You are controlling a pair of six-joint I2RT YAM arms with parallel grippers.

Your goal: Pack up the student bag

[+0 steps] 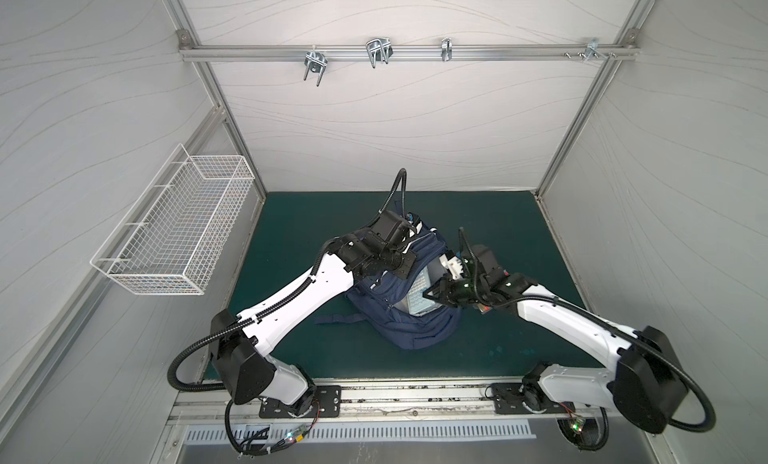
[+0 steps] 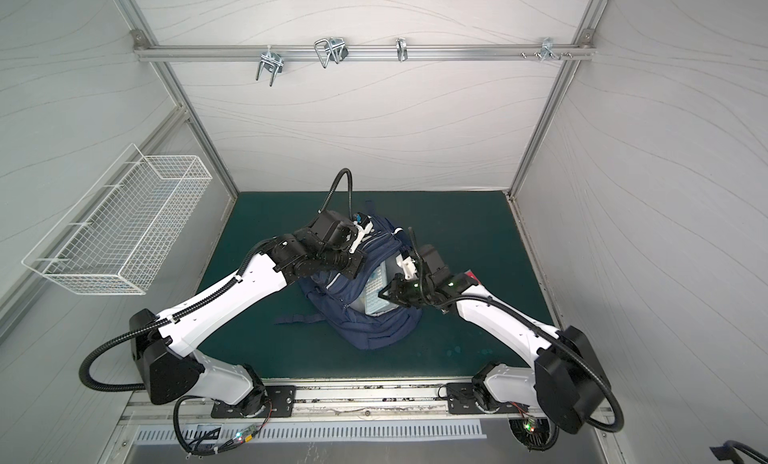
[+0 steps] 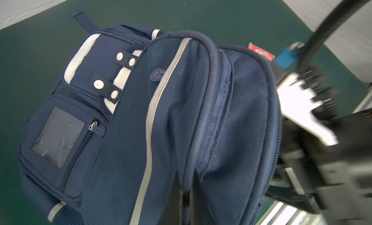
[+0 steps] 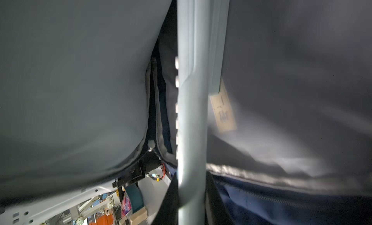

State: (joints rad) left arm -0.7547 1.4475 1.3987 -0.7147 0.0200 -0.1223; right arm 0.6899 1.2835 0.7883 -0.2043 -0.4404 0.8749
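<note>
Holding it edge-on, the R gripper (image 1: 446, 273) is clamped on a flat pale-blue keypad slab (image 1: 417, 296) (calculator? can't confirm). The slab's long axis runs straight ahead of the jaws into the mouth of the student bag (image 1: 405, 333). In the right wrist view the keypad slab (image 4: 191, 113) has grey lining on both sides of the jaws and the zip just beside it, so the compartment lies dead ahead, not off to a side. The bag lies on the green mat (image 1: 498, 233), about midway btwn both arms, w/ its opening toward the R jaws. The L gripper (image 1: 411, 232) is pinched tight on the bag's upper rim fabric, across the opening from the R jaws, lifting it so the mouth gapes. The clear window pocket (image 3: 58, 137) lies left of the L jaws in the left wrist view. Judgement: the R arm is nearer and lined up, so the next move is prob. a push along the slab's own axis, then a release. Part of the keyed face shows outside the opening in both top views, so it's not fully in yet. Risk: a slab corner could snag the zip edge if the rim sags. A red pack (image 3: 261, 52) lies on the mat behind the R jaws, near the bag.
</note>
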